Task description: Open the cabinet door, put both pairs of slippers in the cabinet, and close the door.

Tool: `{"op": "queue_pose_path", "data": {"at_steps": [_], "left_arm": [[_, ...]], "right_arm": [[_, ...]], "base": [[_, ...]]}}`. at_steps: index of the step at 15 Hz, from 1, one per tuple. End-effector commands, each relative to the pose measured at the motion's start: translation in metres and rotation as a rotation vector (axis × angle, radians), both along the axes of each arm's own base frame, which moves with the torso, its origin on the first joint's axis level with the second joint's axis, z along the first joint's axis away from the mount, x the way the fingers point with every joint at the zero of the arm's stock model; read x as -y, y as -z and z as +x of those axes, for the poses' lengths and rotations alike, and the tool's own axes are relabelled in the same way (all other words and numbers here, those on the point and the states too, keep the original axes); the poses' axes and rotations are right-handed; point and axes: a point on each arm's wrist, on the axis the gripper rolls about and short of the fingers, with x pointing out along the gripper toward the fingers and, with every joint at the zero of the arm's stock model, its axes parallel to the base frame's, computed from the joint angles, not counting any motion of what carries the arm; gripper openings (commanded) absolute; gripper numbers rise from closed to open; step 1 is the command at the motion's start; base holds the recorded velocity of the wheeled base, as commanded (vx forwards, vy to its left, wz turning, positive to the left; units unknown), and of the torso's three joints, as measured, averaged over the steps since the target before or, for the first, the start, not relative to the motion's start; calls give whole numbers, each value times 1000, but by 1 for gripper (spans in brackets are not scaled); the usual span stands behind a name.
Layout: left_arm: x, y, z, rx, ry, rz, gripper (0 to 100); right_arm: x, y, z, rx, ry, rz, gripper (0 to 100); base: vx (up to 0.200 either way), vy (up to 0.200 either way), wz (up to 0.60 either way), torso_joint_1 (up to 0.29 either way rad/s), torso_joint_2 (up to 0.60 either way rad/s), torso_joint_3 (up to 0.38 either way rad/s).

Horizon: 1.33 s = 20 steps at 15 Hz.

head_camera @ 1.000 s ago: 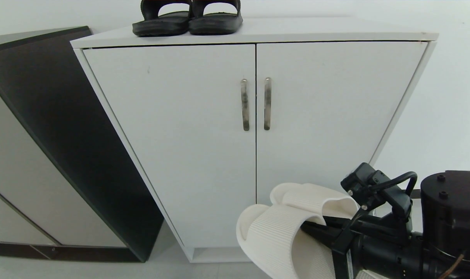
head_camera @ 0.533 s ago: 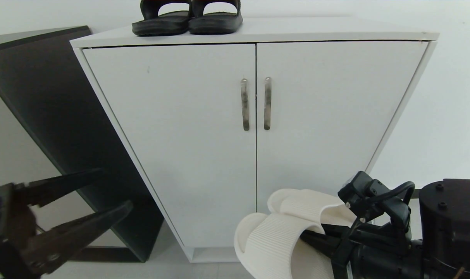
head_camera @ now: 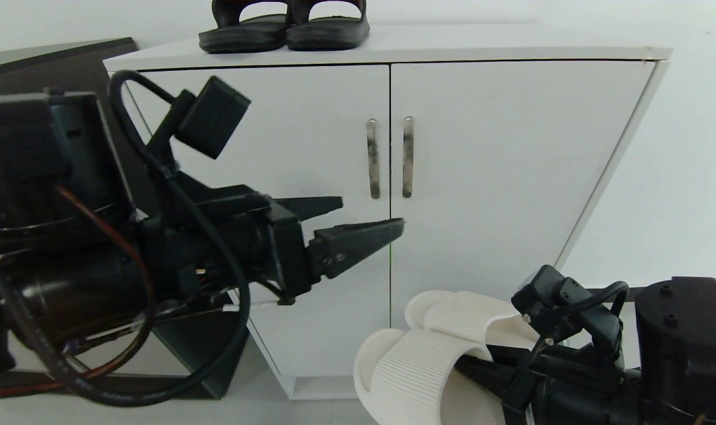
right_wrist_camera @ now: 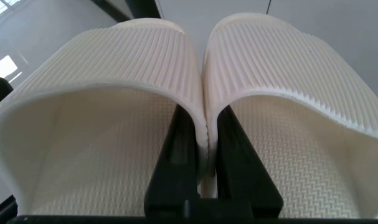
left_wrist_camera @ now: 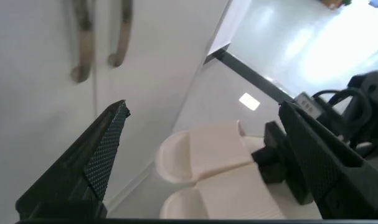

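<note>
1. My left gripper (head_camera: 371, 213): jaws wide apart, empty, just below the shut cabinet's (head_camera: 499, 177) left handle (head_camera: 373, 158).
2. My right gripper (right_wrist_camera: 203, 143): clamped on the white slippers (head_camera: 428, 348), low before the right door.
3. Black slippers (head_camera: 284, 26): on the cabinet top.

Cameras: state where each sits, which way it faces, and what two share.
Head view: on the head, facing forward-down at the cabinet; left gripper and right arm show.
Left wrist view: on that wrist, facing the door handles past its own open fingers.
Right wrist view: on that wrist, facing along the right gripper clamping the white slippers.
Shared: head and left wrist both show the handles.
</note>
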Motion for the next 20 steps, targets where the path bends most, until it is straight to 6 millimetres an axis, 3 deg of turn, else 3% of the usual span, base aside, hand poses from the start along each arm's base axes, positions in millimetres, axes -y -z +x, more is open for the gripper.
{"op": "queue_pose_path", "data": {"at_steps": [1, 4, 8, 11, 20], "left_arm": [[30, 3, 19, -47, 72, -3, 100], [46, 10, 35, -56, 98, -1, 100], [52, -11, 44, -128, 212, -128, 100], [56, -18, 54, -98, 150, -145, 100], [40, -15, 85, -51, -31, -124, 100]], "right_arm": [[-1, 1, -1, -3, -8, -3, 0], [-2, 1, -3, -2, -14, -3, 0], [-3, 4, -2, -9, -15, -12, 0], [-3, 4, -2, -9, -15, -12, 0], [-2, 3, -2, -7, -15, -9, 0]], "base": [[0, 0, 0, 0, 0, 0], [0, 0, 0, 0, 0, 0], [0, 0, 0, 0, 0, 0], [0, 0, 0, 0, 0, 0], [0, 0, 0, 0, 0, 0]]}}
